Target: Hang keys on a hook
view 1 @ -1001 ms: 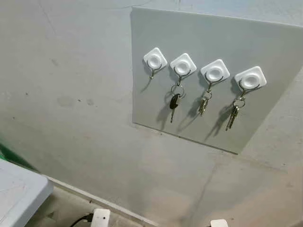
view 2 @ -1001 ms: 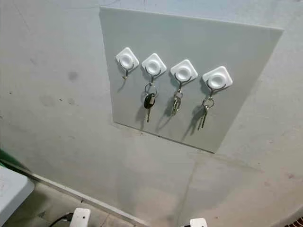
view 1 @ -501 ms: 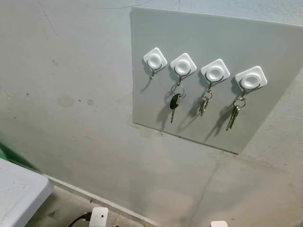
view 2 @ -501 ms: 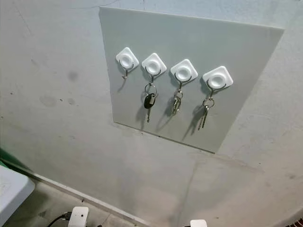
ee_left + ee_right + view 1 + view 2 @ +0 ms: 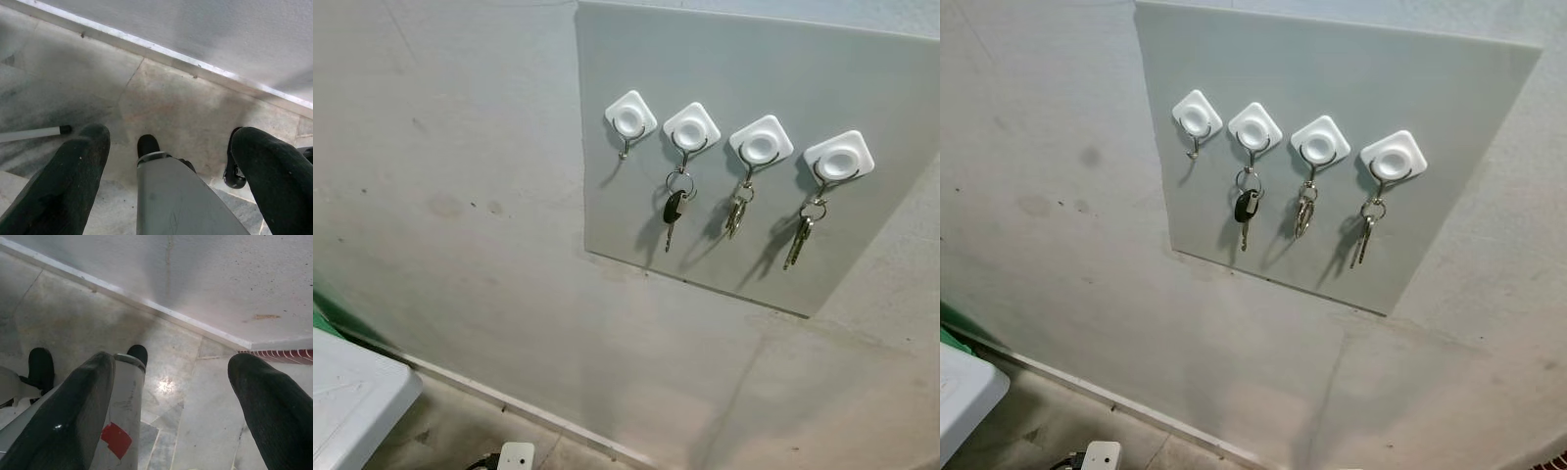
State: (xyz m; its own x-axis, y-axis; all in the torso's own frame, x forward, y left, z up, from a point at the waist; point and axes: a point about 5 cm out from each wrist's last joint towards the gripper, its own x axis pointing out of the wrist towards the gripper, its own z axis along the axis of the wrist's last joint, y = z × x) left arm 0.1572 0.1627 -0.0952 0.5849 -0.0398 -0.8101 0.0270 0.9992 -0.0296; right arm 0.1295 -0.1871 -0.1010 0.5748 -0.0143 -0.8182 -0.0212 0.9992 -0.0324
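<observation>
A grey board point(image 5: 754, 59) is fixed to the wall with four white hooks in a row. The leftmost hook point(image 5: 629, 119) is bare. A black-headed key point(image 5: 674, 208) hangs from the second hook point(image 5: 691, 127). Silver keys point(image 5: 737, 213) hang from the third hook point(image 5: 761, 142), and another silver bunch point(image 5: 799, 240) from the fourth point(image 5: 839, 157). My left gripper point(image 5: 168, 142) hangs low over the floor, open with nothing between its fingers. My right gripper point(image 5: 173, 364) also points at the floor, open and empty.
A white table corner point(image 5: 352, 392) juts in at the lower left. A white block point(image 5: 516, 455) on my own arm shows above the floor. My own silver legs point(image 5: 171, 196) stand below the grippers. A red tiled strip point(image 5: 283, 354) runs along the wall's foot.
The whole picture has shifted slightly, so the camera has moved; the board sits a little higher and the white block on my arm lower. The keys and hooks have not moved.
</observation>
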